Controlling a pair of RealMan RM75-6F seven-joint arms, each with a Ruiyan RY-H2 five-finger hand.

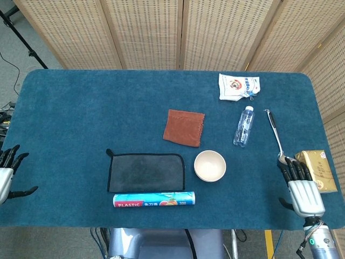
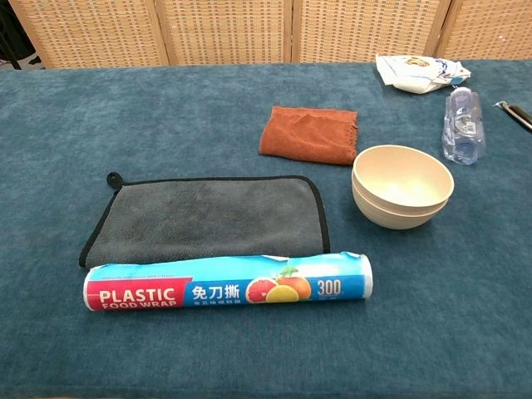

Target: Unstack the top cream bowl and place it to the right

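Observation:
Two cream bowls [image 1: 209,165] [image 2: 402,184] sit stacked near the table's front centre, the top one nested in the lower. My right hand [image 1: 299,189] hovers at the front right edge, well to the right of the bowls, fingers spread and holding nothing. At the far left edge my left hand [image 1: 7,176] is partly cut off, fingers apart and empty. Neither hand appears in the chest view.
A grey cloth [image 1: 146,172] and a plastic wrap roll [image 1: 153,200] lie left of the bowls. Behind them are a rust cloth [image 1: 184,127], a water bottle [image 1: 243,125], a ladle [image 1: 277,137], a white packet [image 1: 238,86] and a tan box [image 1: 316,170] beside my right hand.

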